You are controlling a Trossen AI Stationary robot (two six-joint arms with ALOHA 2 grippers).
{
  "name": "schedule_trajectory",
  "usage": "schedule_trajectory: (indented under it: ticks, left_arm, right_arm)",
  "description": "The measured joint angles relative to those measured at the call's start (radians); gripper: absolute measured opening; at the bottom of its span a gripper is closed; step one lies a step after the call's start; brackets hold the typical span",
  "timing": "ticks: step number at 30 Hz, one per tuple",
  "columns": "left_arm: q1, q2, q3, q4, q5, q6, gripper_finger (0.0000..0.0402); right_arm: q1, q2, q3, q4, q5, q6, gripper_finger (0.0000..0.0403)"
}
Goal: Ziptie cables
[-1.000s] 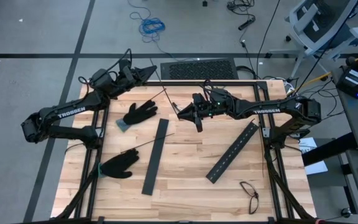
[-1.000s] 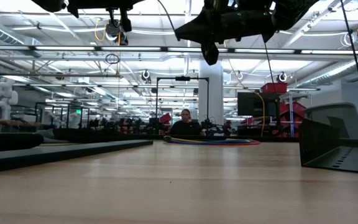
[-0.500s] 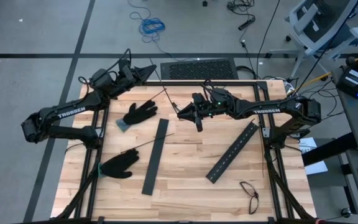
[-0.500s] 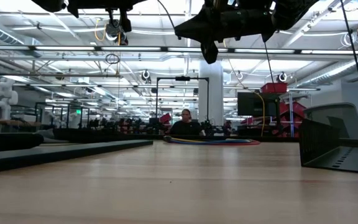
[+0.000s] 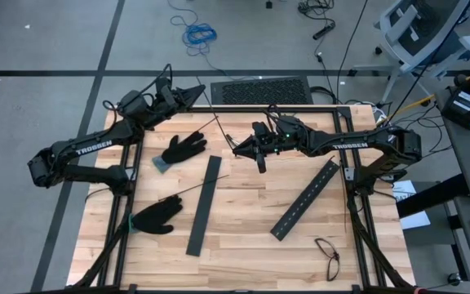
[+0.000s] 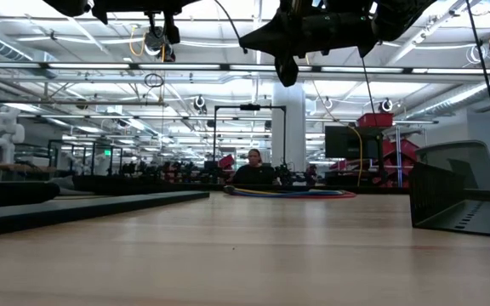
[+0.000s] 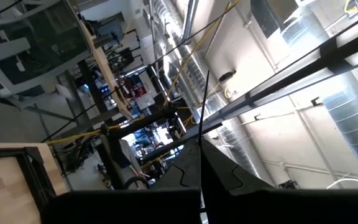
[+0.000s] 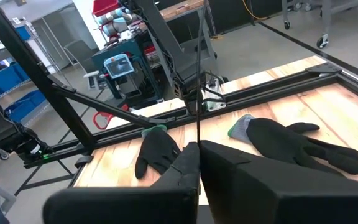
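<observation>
My left gripper is raised over the table's far left corner, shut on a thin dark ziptie that sticks out past its fingertips. Near the table's middle my right gripper is raised too, pointing toward the table's left and shut on a thin dark ziptie. I cannot tell whether both hold one strip. The cables, red, blue and yellow, lie flat on the table's far part in the low view. Another ziptie lies on the wood. My left gripper pinches the ziptie between its two fingers. The strip runs straight on past the fingertips, its free end in the air, clear of the table. My right gripper pinches a ziptie between its two fingertips, coming level from the table's right. The strip stands up and away from the fingers, clear of the table.
One slotted and one plain black bar lie on the wood. Two black gloves lie at the left. Glasses rest near the front right corner. A person sits beyond the table.
</observation>
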Motion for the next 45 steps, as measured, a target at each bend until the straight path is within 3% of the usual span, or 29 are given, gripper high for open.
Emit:
schedule_trajectory:
  ticks: [7, 12, 21, 25, 30, 35, 42, 45]
  left_arm:
    - [-0.002, 0.000, 0.000, 0.001, 0.000, -0.006, 0.0000]
    - [-0.027, 0.000, 0.000, 0.007, 0.009, -0.062, 0.0000]
    - [-0.086, 0.000, 0.000, -0.024, 0.178, -0.180, 0.0000]
    - [-0.092, 0.000, 0.000, -0.075, 0.258, -0.079, 0.0000]
    - [-0.099, 0.003, 0.000, -0.082, 0.314, -0.058, 0.0000]
    - [-0.110, 0.006, 0.000, -0.087, 0.366, 0.087, 0.0000]
    - [-0.112, 0.006, 0.000, -0.111, 0.372, 0.236, 0.0000]
    - [-0.111, 0.006, 0.000, -0.113, 0.357, 0.227, 0.0000]
  right_arm:
    - [0.000, 0.000, 0.000, 0.000, 0.000, -0.005, 0.0002]
    - [0.000, 0.011, 0.000, -0.004, 0.024, -0.099, 0.0001]
    - [-0.014, 0.108, 0.009, 0.010, 0.076, -0.128, 0.0000]
    - [-0.016, 0.167, 0.068, 0.001, 0.077, -0.070, 0.0000]
    - [-0.018, 0.222, 0.169, -0.023, 0.080, -0.086, 0.0000]
    - [-0.045, 0.258, 0.274, -0.189, 0.083, -0.002, 0.0000]
    - [-0.102, 0.262, 0.290, -0.240, 0.076, 0.155, 0.0000]
    - [-0.108, 0.262, 0.290, -0.241, 0.065, 0.127, 0.0000]
